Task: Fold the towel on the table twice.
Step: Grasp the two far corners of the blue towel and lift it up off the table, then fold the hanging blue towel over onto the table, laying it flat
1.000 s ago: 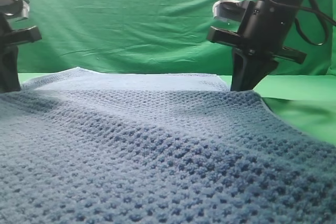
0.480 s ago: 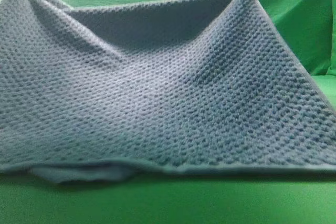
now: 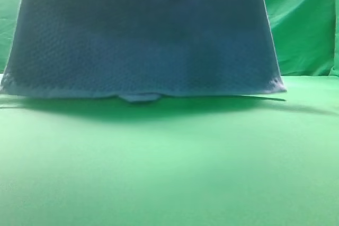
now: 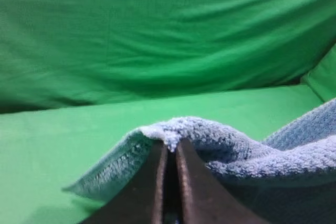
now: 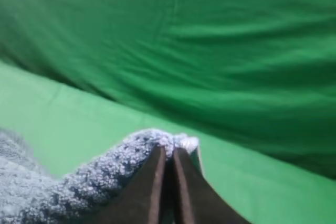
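Note:
The blue-grey waffle towel (image 3: pixel 143 35) hangs like a curtain across the upper half of the exterior view, its lower hem just above the green table (image 3: pixel 169 168). Both grippers are above the frame there. In the left wrist view my left gripper (image 4: pixel 169 148) is shut on a bunched towel corner (image 4: pixel 210 140). In the right wrist view my right gripper (image 5: pixel 167 153) is shut on the other towel corner (image 5: pixel 105 174). A small flap of towel (image 3: pixel 139 97) pokes below the hem near the middle.
A wrinkled green cloth backdrop (image 3: pixel 302 25) stands behind the table, also seen in both wrist views. The towel casts a shadow (image 3: pixel 137 110) on the table under its hem.
The towel has been lifted from lying spread on the table to hanging steeply, its front hem drawn back and up. Both grippers rose out of the exterior view.

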